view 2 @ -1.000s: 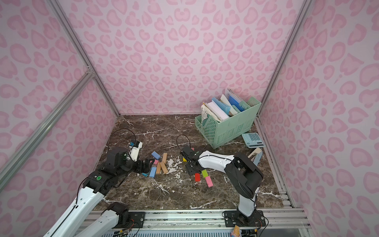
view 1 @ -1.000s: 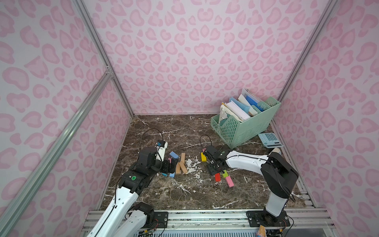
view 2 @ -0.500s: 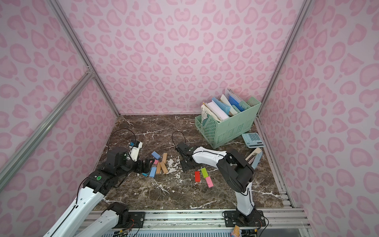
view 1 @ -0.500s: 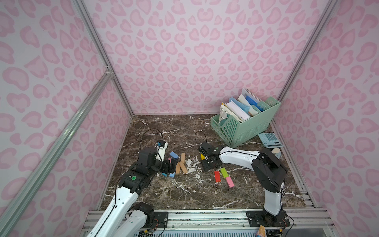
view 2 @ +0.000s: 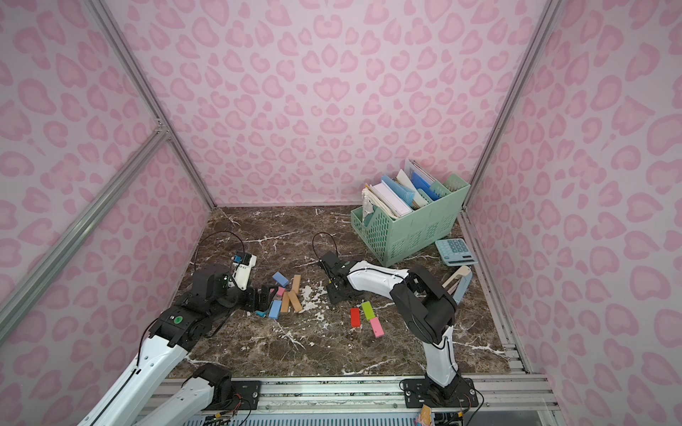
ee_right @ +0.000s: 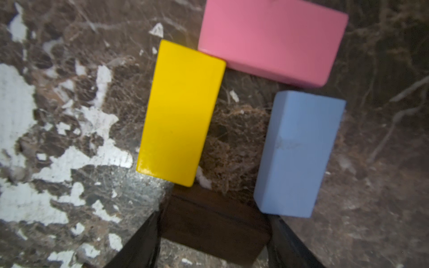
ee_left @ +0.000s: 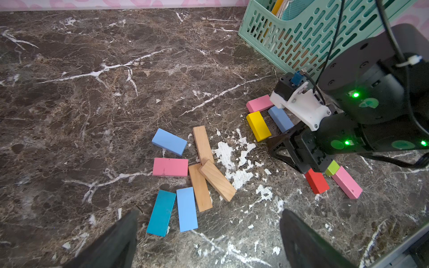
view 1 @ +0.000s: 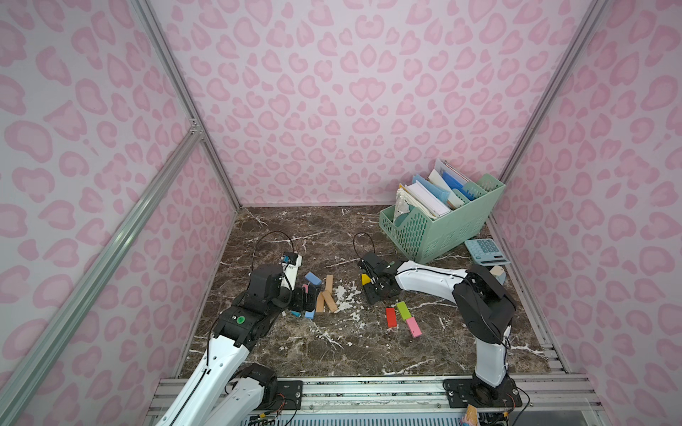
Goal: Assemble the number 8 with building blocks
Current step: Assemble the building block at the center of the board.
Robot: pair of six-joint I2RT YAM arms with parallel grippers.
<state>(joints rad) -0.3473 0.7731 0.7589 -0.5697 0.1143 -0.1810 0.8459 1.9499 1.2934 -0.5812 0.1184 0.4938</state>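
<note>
Three laid mid-frame: pink brick (ee_right: 271, 41) above yellow brick (ee_right: 181, 113) and light blue brick (ee_right: 299, 153); dark brown brick (ee_right: 213, 222) gripped by right fingers (ee_right: 139, 246) as middle bar; left fingers (ee_left: 111, 246) wide, empty; lower loop outstanding.

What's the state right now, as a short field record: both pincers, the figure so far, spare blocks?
left pincer: open, empty, facing the loose pile of seven blocks
right pincer: shut on the brown block
figure: pink block crosswise, yellow block and blue block as sides, brown block at their open end
spares: red block, green block, second pink block, beside the right arm
lower loop: not yet laid
</note>
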